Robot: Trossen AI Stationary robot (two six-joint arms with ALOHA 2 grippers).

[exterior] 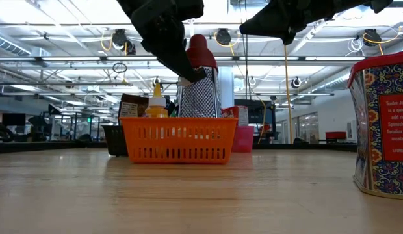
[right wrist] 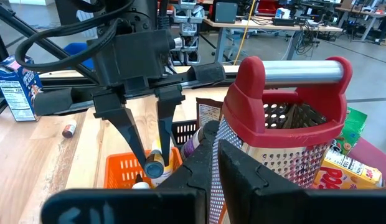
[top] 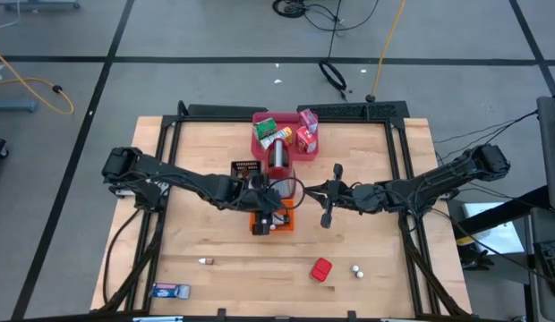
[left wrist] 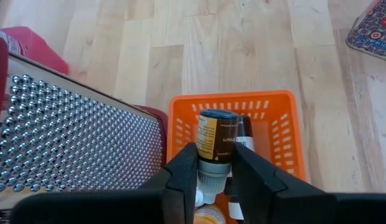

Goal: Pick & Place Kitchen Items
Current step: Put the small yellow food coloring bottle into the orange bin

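My left gripper hangs over the orange basket, fingers pointing down, shut on a dark bottle with a yellow label. A second dark bottle and a yellow-capped bottle are in the basket. My right gripper is shut and holds nothing; it hovers level to the right of the basket, facing the upright red-and-silver grater. Cartons stand in the pink tray at the far side. My left gripper has the bottle's pale cap end between its two fingers, coming steeply from above. The bottle hangs tilted from the fingertips, its round base pointing away, in the air above the basket's rim. The base rests on nothing.
A black basket sits left of the grater. Near the front edge lie a red patterned box, two white shakers, a small bottle and a blue carton. Bare wood shows at the table's left and right.
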